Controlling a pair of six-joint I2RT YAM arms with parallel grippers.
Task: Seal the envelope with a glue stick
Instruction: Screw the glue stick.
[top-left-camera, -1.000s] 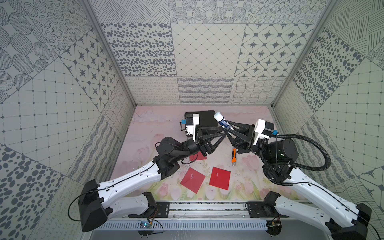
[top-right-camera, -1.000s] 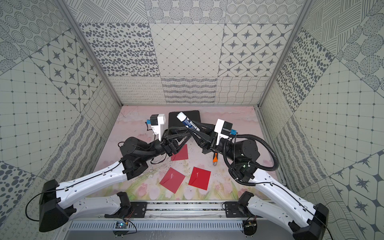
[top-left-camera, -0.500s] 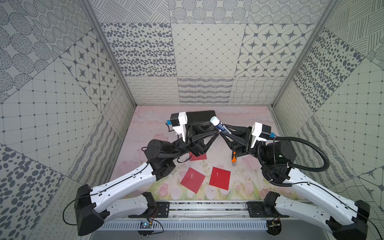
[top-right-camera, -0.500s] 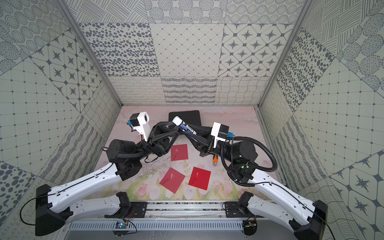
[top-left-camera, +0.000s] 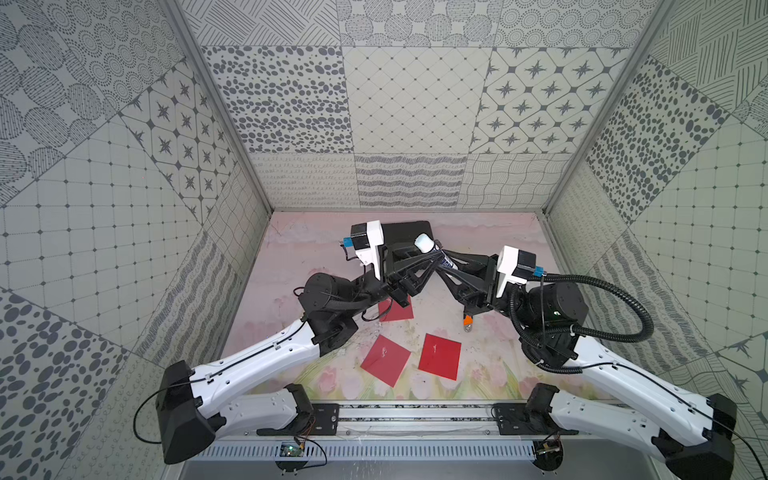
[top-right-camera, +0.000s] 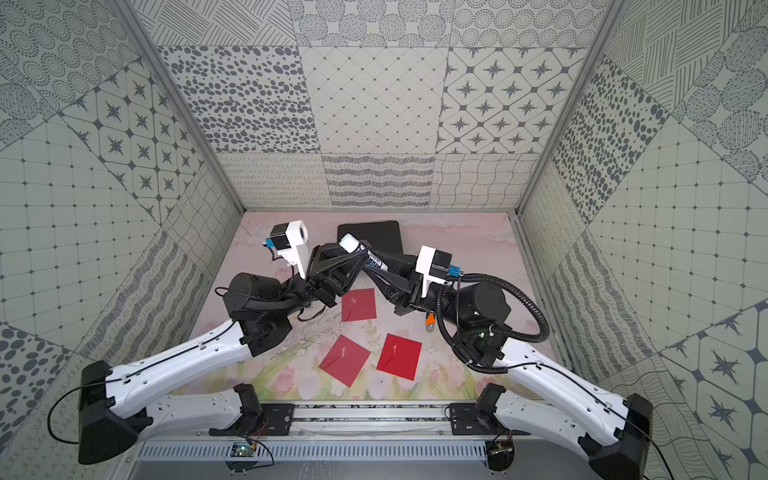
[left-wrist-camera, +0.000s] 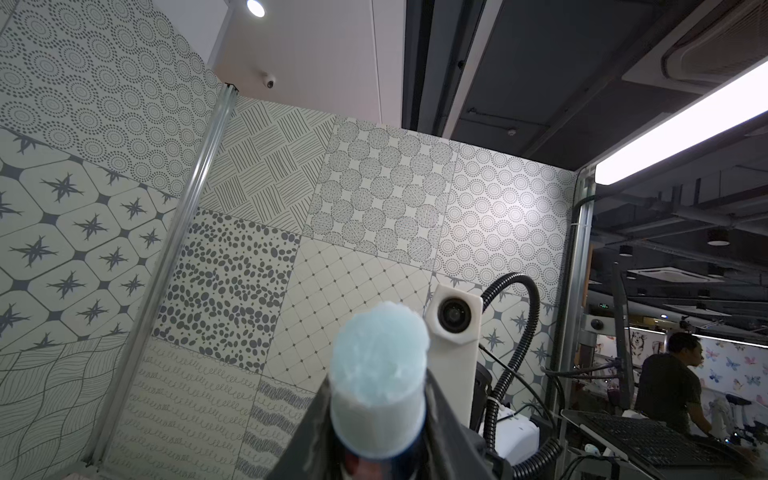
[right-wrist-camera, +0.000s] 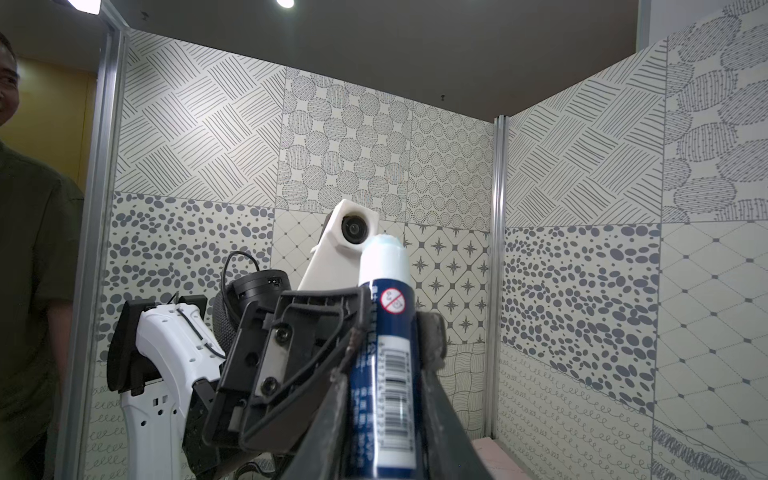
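The glue stick (top-left-camera: 433, 250) is held up in the air over the back of the table, uncapped, its white neck and pale blue glue (left-wrist-camera: 380, 353) pointing up. My right gripper (top-left-camera: 448, 267) is shut on its navy barcode body (right-wrist-camera: 386, 365). From the opposite side, my left gripper (top-left-camera: 430, 258) has its fingers pressed against the stick just under the white neck (left-wrist-camera: 378, 419). In both top views three red envelopes lie flat below: one under the left wrist (top-right-camera: 358, 304) and two nearer the front (top-right-camera: 345, 360) (top-right-camera: 399, 356).
A black pad (top-left-camera: 405, 230) lies at the back of the table behind the grippers. An orange-handled utility knife (top-left-camera: 467, 322) lies partly under my right arm. The patterned walls close in on three sides. A person stands outside the cell in the wrist views.
My left gripper has narrowed from open to closed around the stick's upper end. The right gripper has carried the stick slightly leftward while staying shut on it.
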